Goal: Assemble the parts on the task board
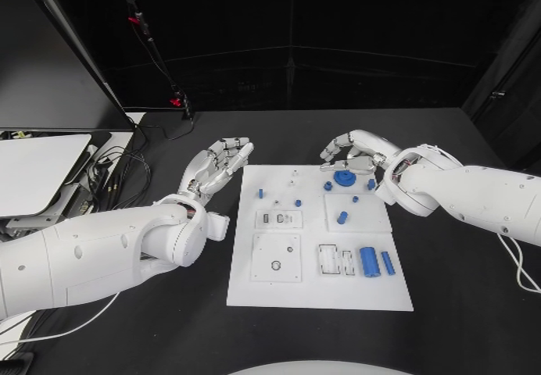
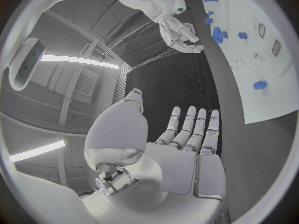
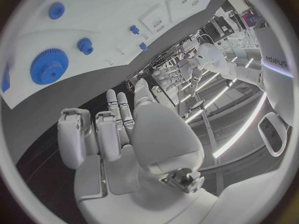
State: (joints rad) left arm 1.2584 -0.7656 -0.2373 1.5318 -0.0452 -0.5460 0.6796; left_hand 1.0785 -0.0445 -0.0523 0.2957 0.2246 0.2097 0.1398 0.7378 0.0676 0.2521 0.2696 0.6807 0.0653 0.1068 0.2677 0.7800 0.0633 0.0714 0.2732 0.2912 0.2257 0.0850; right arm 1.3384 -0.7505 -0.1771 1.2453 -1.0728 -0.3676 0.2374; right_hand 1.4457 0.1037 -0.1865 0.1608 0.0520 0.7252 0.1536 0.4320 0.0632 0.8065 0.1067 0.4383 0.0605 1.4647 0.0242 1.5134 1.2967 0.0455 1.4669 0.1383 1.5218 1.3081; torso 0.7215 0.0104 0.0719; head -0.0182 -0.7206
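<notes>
The white task board lies in the middle of the black table. A large blue gear and a small one sit near its far edge. A blue cylinder and a blue bar lie near its right side. Small blue pegs are scattered between. My right hand hovers over the far edge just beyond the large gear, fingers loosely curved and holding nothing. My left hand hangs beside the board's far left corner, fingers stretched out and empty.
A white flat device and a bundle of cables lie at the table's left edge, close to my left arm. A dark screen stands behind them. Bare black table surrounds the board.
</notes>
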